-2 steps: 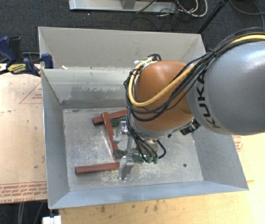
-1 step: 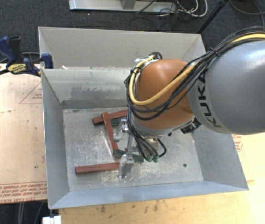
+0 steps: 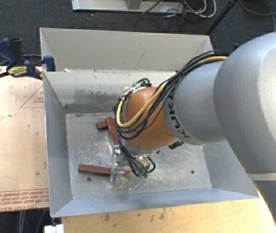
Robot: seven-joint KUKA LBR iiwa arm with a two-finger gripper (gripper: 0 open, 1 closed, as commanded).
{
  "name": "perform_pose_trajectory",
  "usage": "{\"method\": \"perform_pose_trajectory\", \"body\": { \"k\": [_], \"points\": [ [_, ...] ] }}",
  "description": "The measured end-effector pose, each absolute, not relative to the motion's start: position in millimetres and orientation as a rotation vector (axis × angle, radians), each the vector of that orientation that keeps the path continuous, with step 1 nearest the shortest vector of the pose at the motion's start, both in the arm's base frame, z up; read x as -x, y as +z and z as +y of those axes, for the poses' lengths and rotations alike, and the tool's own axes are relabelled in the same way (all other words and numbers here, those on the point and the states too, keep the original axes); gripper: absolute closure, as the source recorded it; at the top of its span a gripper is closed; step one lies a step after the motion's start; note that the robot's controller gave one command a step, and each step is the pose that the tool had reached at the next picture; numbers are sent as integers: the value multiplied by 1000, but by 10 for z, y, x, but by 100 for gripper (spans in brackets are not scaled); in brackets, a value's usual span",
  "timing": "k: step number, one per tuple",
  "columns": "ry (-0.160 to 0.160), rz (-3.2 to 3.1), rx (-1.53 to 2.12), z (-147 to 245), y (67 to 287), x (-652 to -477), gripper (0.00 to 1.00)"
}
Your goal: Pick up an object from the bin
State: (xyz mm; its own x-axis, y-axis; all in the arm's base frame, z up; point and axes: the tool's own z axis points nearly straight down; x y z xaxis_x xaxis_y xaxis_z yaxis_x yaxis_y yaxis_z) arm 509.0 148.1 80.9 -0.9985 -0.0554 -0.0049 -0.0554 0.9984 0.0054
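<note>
Watching my gripper low in the frame's lower middle, right at the right end of a reddish-brown bar lying flat on the bin floor; can't tell its opening or any hold.

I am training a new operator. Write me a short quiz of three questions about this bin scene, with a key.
1. True or false: the gripper is low in the bin, at the right end of a brown stick.
2. Where does the other brown piece lie? A) in the bin, above the gripper in the view; B) on the floor; C) on the rim.
3. Fill in: the cover on the wrist is ___.
Key: 1 true; 2 A; 3 orange.
</note>
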Motion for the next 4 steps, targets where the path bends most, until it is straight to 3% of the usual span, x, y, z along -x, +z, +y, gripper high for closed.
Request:
{"method": "perform_pose_trajectory", "body": {
  "k": [1,2,3,4],
  "points": [
    [9,3136,87,1481,809,-5090,100],
    [3,3137,-2,1431,2320,-5149,100],
    [2,3140,-4,1426,2307,-5141,0],
    [2,3140,-5,1426,2307,-5141,0]
  ]
}}
